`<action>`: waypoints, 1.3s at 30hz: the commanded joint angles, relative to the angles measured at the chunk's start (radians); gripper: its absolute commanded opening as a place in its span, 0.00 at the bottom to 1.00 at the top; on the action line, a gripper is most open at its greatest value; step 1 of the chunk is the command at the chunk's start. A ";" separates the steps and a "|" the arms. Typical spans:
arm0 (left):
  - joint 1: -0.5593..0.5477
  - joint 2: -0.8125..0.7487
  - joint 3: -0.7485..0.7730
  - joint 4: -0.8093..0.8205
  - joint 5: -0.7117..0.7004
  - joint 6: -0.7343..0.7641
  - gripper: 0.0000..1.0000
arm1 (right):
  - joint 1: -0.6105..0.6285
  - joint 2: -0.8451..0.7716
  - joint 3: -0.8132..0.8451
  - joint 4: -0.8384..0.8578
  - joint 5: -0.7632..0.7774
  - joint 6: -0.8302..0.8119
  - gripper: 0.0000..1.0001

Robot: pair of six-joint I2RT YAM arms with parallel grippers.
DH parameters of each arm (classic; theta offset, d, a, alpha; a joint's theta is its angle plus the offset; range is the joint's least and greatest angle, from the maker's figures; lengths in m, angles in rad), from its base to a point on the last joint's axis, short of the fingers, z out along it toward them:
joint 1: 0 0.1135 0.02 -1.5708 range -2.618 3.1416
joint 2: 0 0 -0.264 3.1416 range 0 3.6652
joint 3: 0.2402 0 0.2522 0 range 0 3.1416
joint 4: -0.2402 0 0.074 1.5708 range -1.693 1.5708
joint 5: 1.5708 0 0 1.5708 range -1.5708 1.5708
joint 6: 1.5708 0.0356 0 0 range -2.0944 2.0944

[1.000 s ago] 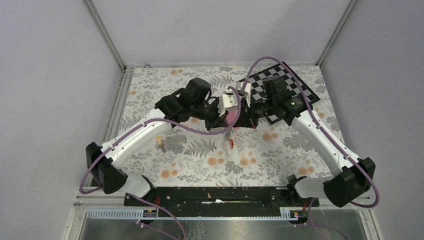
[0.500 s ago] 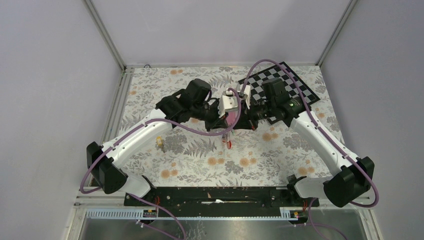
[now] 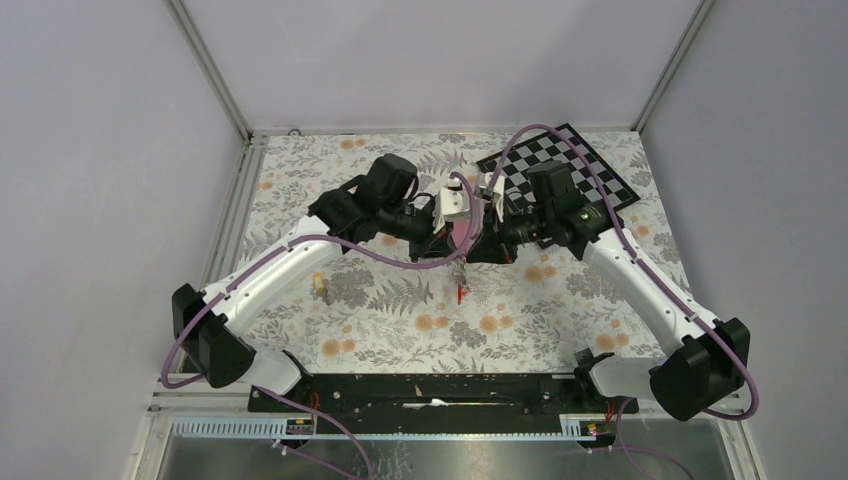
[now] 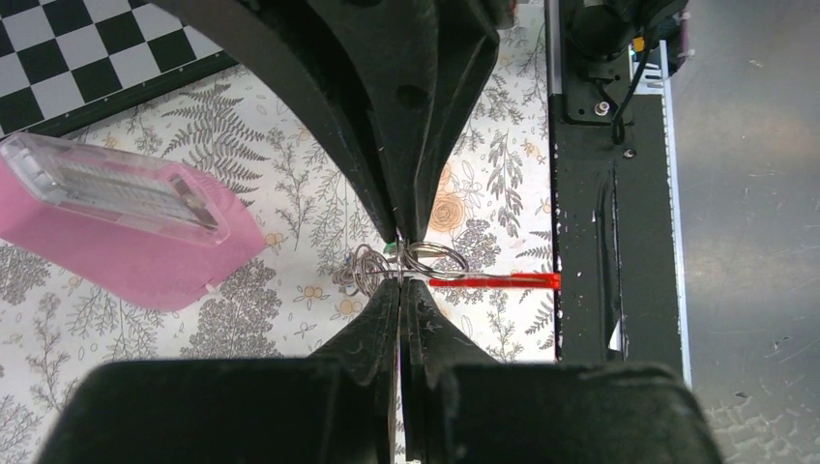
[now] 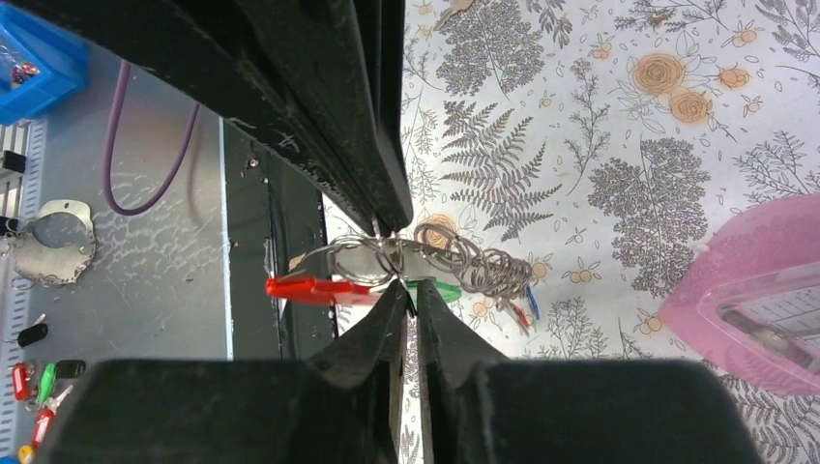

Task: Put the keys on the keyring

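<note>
Moved: both wrists hardly at all since a second ago, tips kept together.
Table (image 3: 380, 320): work is held above its middle.
Pink case (image 4: 145, 242): laid below the grippers.
Left gripper (image 4: 399, 275): clamped on wire rings (image 4: 372, 269).
Right gripper (image 5: 407, 290): jaws a slit apart; grip cannot be told.
Keyring (image 5: 314, 287): held aloft between both tips.
Keys (image 5: 440, 288): bunched on the coil.
Progress: judged mid-threading; a yellow piece (image 3: 319, 287), perhaps a key, is left on the cloth.
Hidden: the join is covered by fingertips.
</note>
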 commanded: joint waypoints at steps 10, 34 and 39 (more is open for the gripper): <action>0.011 -0.015 -0.027 0.137 0.169 -0.053 0.00 | -0.052 -0.062 0.023 -0.010 -0.022 0.000 0.32; 0.027 0.015 -0.066 0.261 0.282 -0.179 0.00 | -0.080 -0.072 0.114 -0.089 -0.141 -0.063 0.44; 0.030 0.016 -0.069 0.274 0.280 -0.197 0.00 | -0.080 -0.077 0.093 -0.089 -0.143 -0.070 0.44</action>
